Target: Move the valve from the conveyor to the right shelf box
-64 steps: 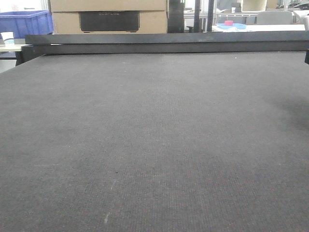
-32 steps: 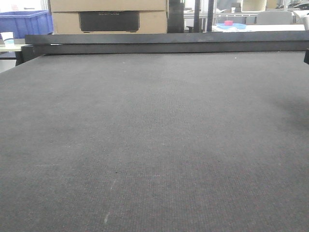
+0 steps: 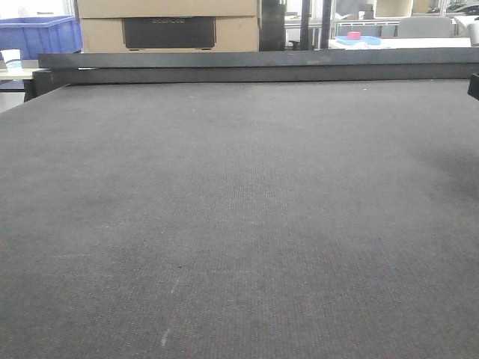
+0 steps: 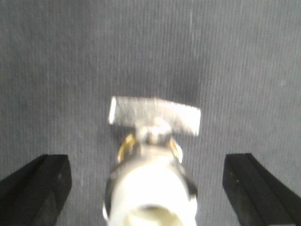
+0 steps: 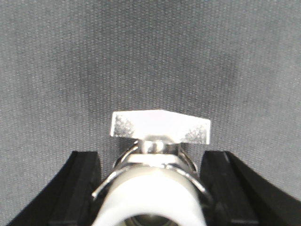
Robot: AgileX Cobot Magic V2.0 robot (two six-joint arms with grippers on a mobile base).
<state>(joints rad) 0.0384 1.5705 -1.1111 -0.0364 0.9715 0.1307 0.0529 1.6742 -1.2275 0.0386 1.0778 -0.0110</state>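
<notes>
The conveyor (image 3: 239, 209) is a wide dark grey woven belt, and in the front view no valve and no shelf box show on it. The left wrist view shows a silver valve (image 4: 150, 188) with a flat T-handle lying on the belt, blurred. My left gripper (image 4: 145, 162) is open, its black fingers (image 4: 44, 183) standing far out on both sides of the valve. In the right wrist view a like valve (image 5: 155, 193) sits between my right gripper's (image 5: 150, 157) fingers (image 5: 82, 183), which press against both sides of its body.
A black raised bar (image 3: 254, 66) edges the belt's far side. Behind it stand a cardboard box (image 3: 168, 22), a blue bin (image 3: 41, 34) and a paper cup (image 3: 11, 58). A dark piece (image 3: 474, 86) pokes in at the right edge.
In the front view the dark piece at the right edge has crept slightly inward. The belt looks the same.
</notes>
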